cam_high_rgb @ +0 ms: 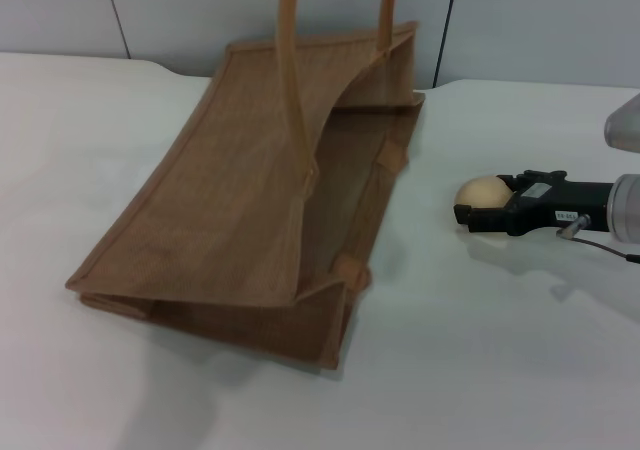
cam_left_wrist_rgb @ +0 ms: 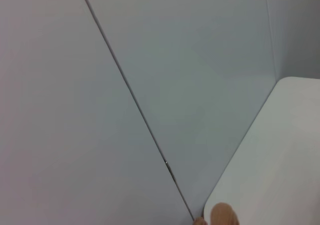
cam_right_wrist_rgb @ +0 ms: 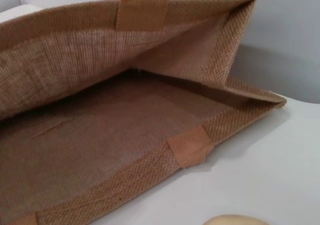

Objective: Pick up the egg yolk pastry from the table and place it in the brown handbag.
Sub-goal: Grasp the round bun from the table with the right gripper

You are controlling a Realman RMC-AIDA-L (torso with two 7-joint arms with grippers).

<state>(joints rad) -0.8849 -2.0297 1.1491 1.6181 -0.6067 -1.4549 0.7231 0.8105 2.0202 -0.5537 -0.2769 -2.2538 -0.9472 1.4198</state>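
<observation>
The brown handbag [cam_high_rgb: 250, 200] lies tilted on the white table [cam_high_rgb: 500, 370], its mouth open toward the right. Its two tan handles [cam_high_rgb: 292, 60] rise straight up out of the head view. The egg yolk pastry [cam_high_rgb: 482, 190], a small pale dome, sits between the black fingers of my right gripper [cam_high_rgb: 478, 208], just right of the bag's mouth and resting on the table. In the right wrist view the bag's open inside [cam_right_wrist_rgb: 115, 120] fills the picture and the pastry's top [cam_right_wrist_rgb: 235, 220] peeks in at the edge. My left gripper is out of view.
A grey panelled wall [cam_high_rgb: 520, 20] runs behind the table. The left wrist view shows that wall [cam_left_wrist_rgb: 150, 85], a table corner [cam_left_wrist_rgb: 280, 160] and a tan strap end [cam_left_wrist_rgb: 223, 216]. Bare tabletop lies in front of and to the right of the bag.
</observation>
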